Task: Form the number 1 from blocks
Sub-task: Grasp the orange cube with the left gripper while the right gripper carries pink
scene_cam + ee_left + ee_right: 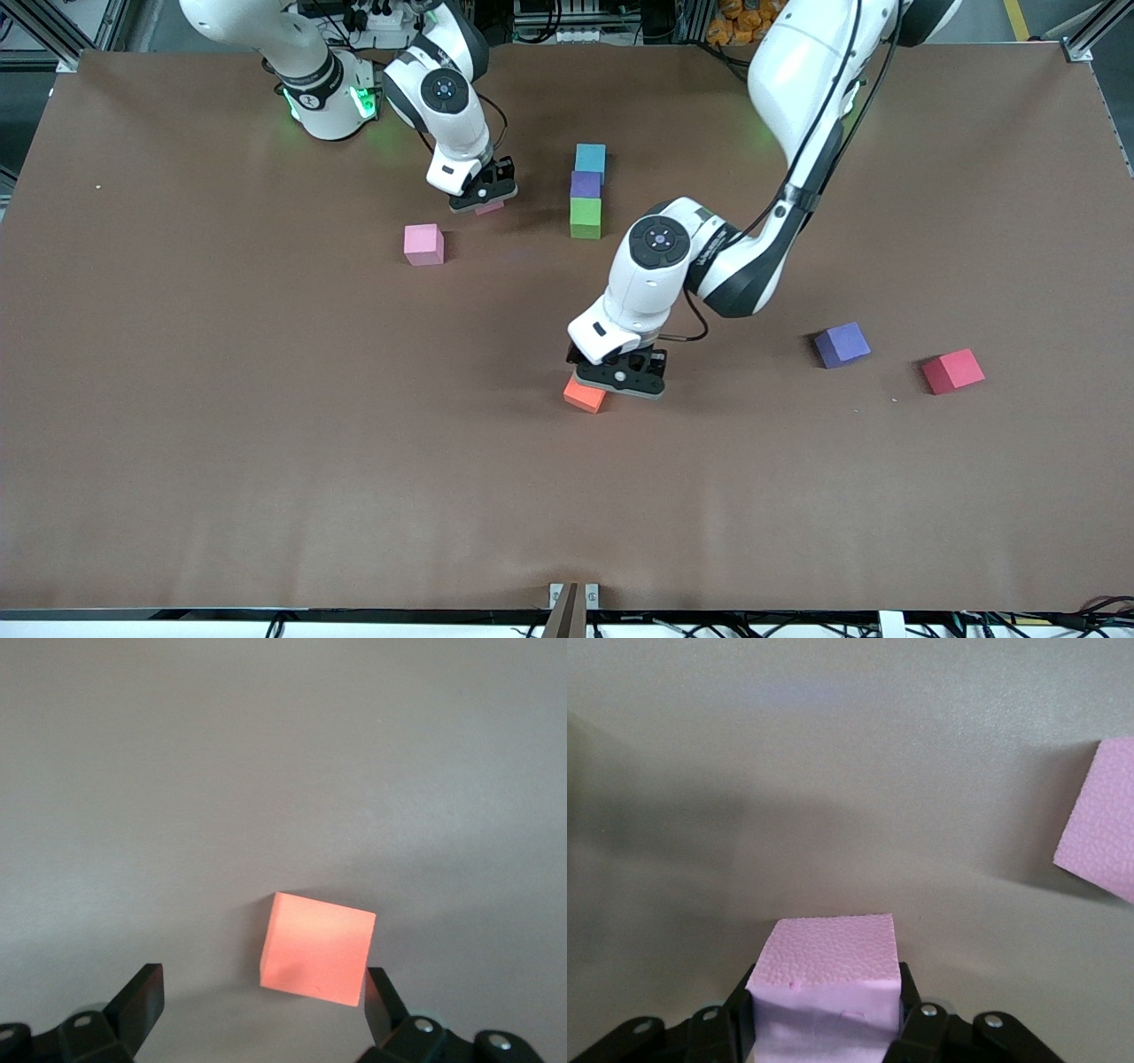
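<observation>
Light blue (590, 159), purple (585, 184) and green (585, 218) blocks lie touching in a straight column at mid-table. My right gripper (483, 191) (826, 992) is low at the table beside that column, closing on a pink block (490, 208) (829, 966) with a finger at each side. A second pink block (423, 244) (1103, 824) lies loose close by. My left gripper (620, 377) (262, 988) hangs open just over an orange block (585, 395) (317, 948). The orange block sits skewed on the table below the fingers.
Another purple block (842, 344) and a red block (953, 370) lie loose toward the left arm's end of the brown table (266, 443). Both arms reach in from their bases along the table's back edge.
</observation>
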Controlling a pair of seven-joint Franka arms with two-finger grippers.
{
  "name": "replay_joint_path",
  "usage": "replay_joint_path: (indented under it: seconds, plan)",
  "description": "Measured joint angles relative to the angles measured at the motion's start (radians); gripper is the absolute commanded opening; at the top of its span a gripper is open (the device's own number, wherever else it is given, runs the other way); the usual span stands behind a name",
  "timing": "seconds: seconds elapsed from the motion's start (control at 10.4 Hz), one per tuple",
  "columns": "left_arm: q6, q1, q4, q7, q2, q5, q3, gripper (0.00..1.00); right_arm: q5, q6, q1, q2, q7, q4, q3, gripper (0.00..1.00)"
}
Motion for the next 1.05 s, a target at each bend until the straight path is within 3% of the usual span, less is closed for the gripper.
replay_joint_path:
  seconds: [1.05]
  plan:
    - [0.183, -0.036, 0.007, 0.032, 0.112, 0.000, 0.035, 1.00, 0.007, 0.023, -0.098, -0.030, 0.023, 0.100, -0.045, 0.50]
